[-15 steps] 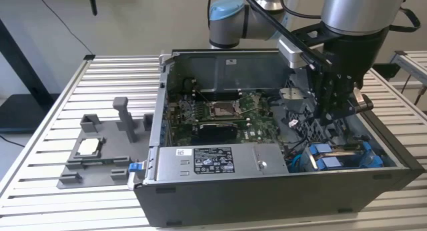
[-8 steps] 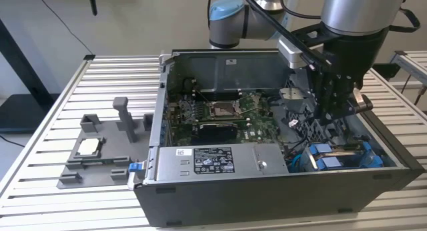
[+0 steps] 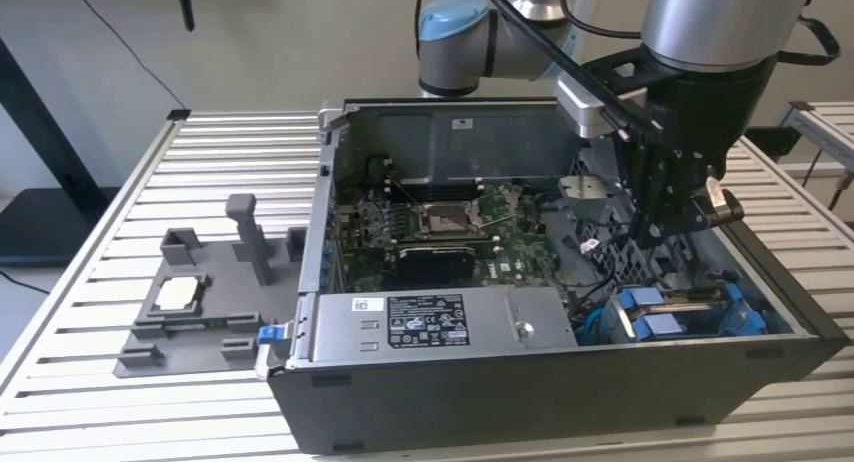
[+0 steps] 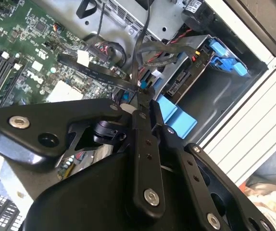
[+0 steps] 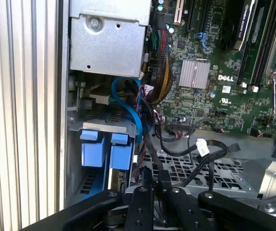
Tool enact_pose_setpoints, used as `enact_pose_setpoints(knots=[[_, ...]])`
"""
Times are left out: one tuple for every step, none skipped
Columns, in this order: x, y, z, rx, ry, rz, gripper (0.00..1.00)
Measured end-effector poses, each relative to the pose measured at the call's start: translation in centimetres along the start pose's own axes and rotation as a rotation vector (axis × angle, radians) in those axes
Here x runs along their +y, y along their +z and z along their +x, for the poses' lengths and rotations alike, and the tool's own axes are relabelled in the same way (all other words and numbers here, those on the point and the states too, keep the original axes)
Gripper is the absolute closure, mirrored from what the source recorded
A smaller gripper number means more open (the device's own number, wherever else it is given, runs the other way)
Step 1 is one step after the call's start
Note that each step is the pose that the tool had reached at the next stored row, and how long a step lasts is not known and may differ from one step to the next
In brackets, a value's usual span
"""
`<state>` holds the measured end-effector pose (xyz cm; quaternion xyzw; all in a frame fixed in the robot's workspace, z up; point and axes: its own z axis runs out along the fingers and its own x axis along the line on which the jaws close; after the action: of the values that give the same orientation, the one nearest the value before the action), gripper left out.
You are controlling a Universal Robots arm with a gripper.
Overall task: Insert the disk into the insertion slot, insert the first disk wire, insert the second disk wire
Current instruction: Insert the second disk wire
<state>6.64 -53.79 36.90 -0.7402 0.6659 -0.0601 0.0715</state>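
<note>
One disk (image 3: pixel 681 312) sits in the insertion slot (image 3: pixel 747 327), mostly hidden by blue clips.
My fingers (image 4: pixel 140 103) pinch a black wire (image 4: pixel 139 53) above it, arm reaching straight down into the case (image 3: pixel 534 402).

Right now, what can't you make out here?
- Disk, exterior view: its label is hidden by the blue carrier and the insertion slot walls.
- Cable end at the gripper, second wrist view: too small to tell whether it is plugged in.
</note>
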Motion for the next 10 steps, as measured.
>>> enact_pose_setpoints(knots=[[0.00, 0.00, 0.00, 0.0001, 0.000, 0.0000, 0.83], [0.00, 0.01, 0.00, 0.0000, 0.000, 0.0000, 0.84], [0.00, 0.01, 0.00, -0.0001, 0.000, 0.0001, 0.84], [0.00, 0.01, 0.00, 0.0000, 0.000, 0.0000, 0.84], [0.00, 0.01, 0.00, 0.0000, 0.000, 0.0000, 0.84], [0.00, 0.01, 0.00, 0.0001, 0.000, 0.0000, 0.84], [-0.04, 0.03, 0.00, 0.0005, 0.000, -0.0009, 0.84], [-0.12, 0.06, 0.01, 0.0016, 0.000, -0.0031, 0.84], [-0.24, 0.09, 0.03, 0.0027, 0.000, -0.0058, 0.84], [-0.40, 0.13, 0.05, 0.0031, -0.001, -0.0093, 0.84]])
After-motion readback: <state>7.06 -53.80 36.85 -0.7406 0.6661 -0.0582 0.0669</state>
